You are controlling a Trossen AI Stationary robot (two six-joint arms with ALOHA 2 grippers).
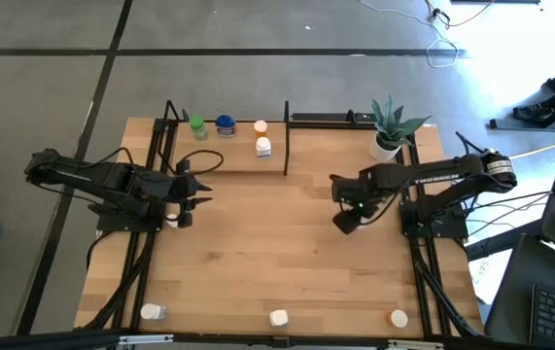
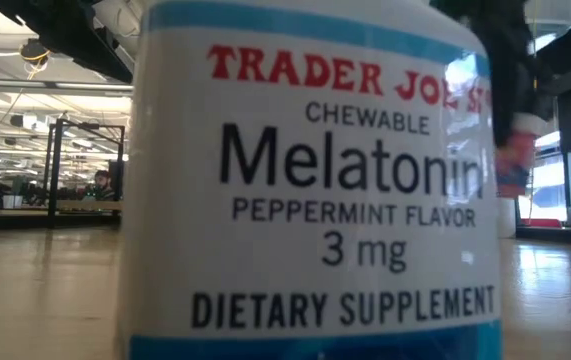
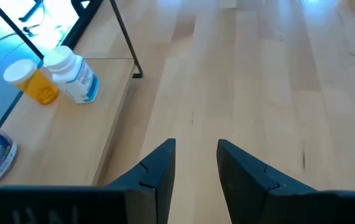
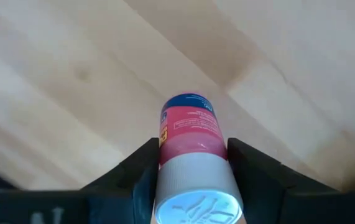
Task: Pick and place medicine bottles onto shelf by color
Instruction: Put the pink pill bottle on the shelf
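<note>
Right gripper [image 4: 189, 165] has its dark fingers clamped on a small pink-labelled bottle with a white cap [image 4: 191, 155] and hangs over the bare wooden tabletop [image 1: 287, 243] at about three o'clock — so the pick looks made and the carry is the step in hand. Next, I'd judge, a swing toward eleven o'clock to the light-wood shelf with thin black posts [image 1: 228, 160], setting down by matching colour. Left gripper [image 3: 196, 165] waits at nine o'clock, fingers parted on nothing. On the shelf, four: a green bottle [image 1: 197, 125], a blue one [image 1: 225, 123], an orange one [image 1: 260, 126] and a white one [image 1: 263, 147]. Three more wait along six o'clock — plus the one in hand. One potted green plant [image 1: 390, 124] at one o'clock.
</note>
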